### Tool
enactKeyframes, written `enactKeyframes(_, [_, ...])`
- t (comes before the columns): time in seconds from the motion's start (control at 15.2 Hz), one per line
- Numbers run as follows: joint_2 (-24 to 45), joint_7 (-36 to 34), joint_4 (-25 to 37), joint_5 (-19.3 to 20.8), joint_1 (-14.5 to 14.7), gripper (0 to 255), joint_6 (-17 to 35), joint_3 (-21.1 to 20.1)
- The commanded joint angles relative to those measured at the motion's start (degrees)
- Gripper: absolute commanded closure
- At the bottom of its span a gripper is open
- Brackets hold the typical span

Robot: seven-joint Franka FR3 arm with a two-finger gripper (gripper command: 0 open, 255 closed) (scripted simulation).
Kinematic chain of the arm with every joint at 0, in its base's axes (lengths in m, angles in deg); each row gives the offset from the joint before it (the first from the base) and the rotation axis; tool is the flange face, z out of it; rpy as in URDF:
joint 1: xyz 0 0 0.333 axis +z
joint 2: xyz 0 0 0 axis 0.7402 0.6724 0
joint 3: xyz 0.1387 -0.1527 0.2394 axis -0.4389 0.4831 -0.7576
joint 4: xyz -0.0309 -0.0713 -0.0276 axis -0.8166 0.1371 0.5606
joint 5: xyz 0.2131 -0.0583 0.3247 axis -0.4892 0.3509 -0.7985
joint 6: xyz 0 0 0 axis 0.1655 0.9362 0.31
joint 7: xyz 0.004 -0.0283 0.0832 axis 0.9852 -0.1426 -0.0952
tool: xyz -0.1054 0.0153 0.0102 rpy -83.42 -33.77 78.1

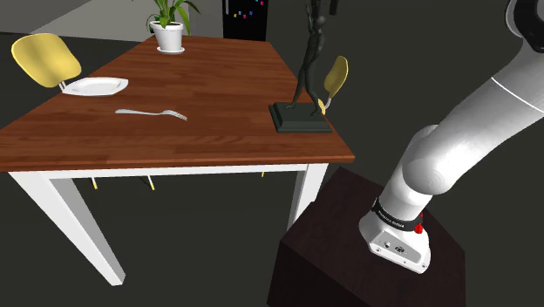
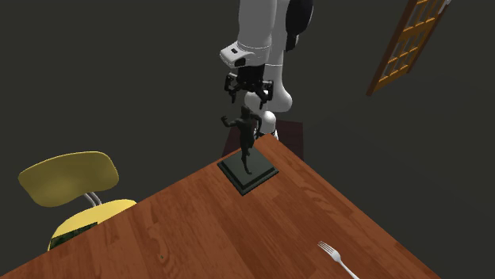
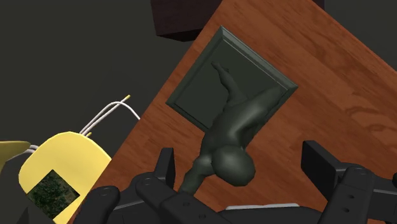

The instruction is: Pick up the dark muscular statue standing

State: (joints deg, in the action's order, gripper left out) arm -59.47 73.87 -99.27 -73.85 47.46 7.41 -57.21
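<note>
The dark muscular statue (image 1: pixel 310 61) stands upright on its square dark-green base (image 1: pixel 301 119) near the table corner closest to the stand. In the second exterior view my gripper (image 2: pixel 247 97) hangs directly above the statue (image 2: pixel 245 133), just over its head and raised arm. Looking down in the wrist view, the figure's head and shoulders (image 3: pixel 232 156) rise between my black fingers (image 3: pixel 167 168), closer to one finger than the other. The gripper (image 3: pixel 245 168) is open and its fingers do not clasp the figure. The base (image 3: pixel 191 95) shows below on the wooden table (image 3: pixel 331 76).
A fork (image 1: pixel 150 112), a white plate (image 1: pixel 96 85) and a potted plant (image 1: pixel 170 30) sit farther along the table (image 1: pixel 174 139). Yellow chairs (image 1: pixel 44 59) (image 2: pixel 75 186) stand by its sides. The dark stand (image 1: pixel 349 253) lies just beyond the statue's corner.
</note>
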Motion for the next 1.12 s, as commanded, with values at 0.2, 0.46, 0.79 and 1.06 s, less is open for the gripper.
enactKeyframes(0.2, [2.5,1.1,3.3,0.2,-0.1,0,-0.8,0.3])
enactKeyframes(0.46, [0.6,0.7,-2.1,0.2,-0.1,0,2.6,0.4])
enactKeyframes(0.79, [0.3,0.7,-2.9,0.2,-0.1,255,3.1,0.4])
enactKeyframes(1.06, [0.3,0.7,-2.8,0.2,-0.1,255,3.1,0.4])
